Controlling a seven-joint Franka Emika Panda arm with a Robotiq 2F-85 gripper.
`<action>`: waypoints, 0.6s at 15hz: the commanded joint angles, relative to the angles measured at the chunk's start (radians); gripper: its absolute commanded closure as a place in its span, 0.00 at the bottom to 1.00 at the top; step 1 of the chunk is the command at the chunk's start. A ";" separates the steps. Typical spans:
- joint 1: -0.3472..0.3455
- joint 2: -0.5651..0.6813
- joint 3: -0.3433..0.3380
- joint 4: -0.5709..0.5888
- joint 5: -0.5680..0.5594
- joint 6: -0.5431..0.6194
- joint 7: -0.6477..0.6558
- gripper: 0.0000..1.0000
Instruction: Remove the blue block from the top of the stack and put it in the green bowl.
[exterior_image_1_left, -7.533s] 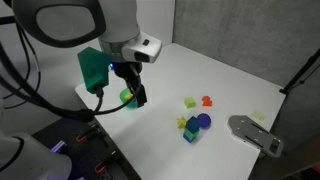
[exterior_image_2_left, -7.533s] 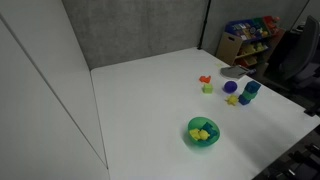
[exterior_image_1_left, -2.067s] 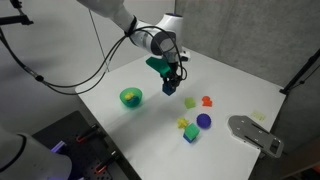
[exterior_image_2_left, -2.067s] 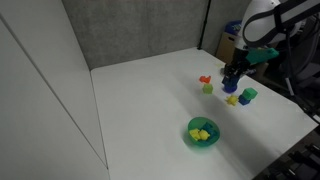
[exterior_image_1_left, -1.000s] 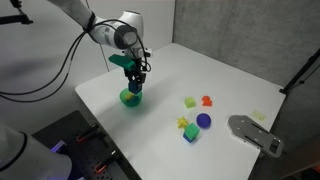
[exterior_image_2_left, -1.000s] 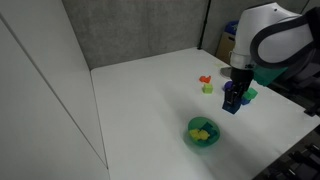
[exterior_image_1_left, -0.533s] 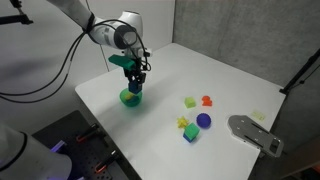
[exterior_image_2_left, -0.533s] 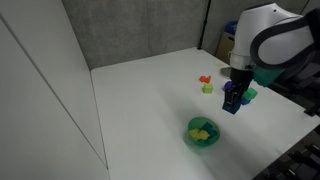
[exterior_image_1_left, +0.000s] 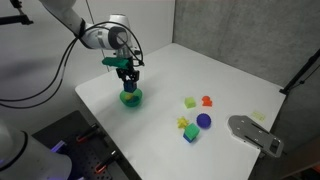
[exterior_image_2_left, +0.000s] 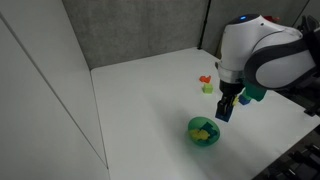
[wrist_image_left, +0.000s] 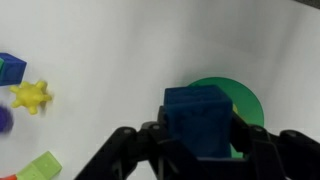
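Just above green bowl (wrist_image_left: 248, 104), blue block (wrist_image_left: 199, 121)

Blue block (wrist_image_left: 200, 120) covers part of green bowl (wrist_image_left: 248, 105); stack (wrist_image_left: 8, 70) cut by left edge

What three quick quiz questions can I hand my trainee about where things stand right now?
1. True or false: the pincer is shut on the blue block.
2. Where is the block now? A. held just above the green bowl; B. lying on the table by the red piece; C. sitting on top of the stack.
3. Fill in: in the wrist view, the yellow piece lying to the left of the block is shaped like a ___.
Key: 1 true; 2 A; 3 star.
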 joint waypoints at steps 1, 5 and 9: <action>0.032 0.070 0.004 0.035 -0.080 0.057 0.053 0.68; 0.051 0.146 -0.006 0.060 -0.107 0.172 0.064 0.68; 0.053 0.206 -0.017 0.069 -0.083 0.272 0.053 0.68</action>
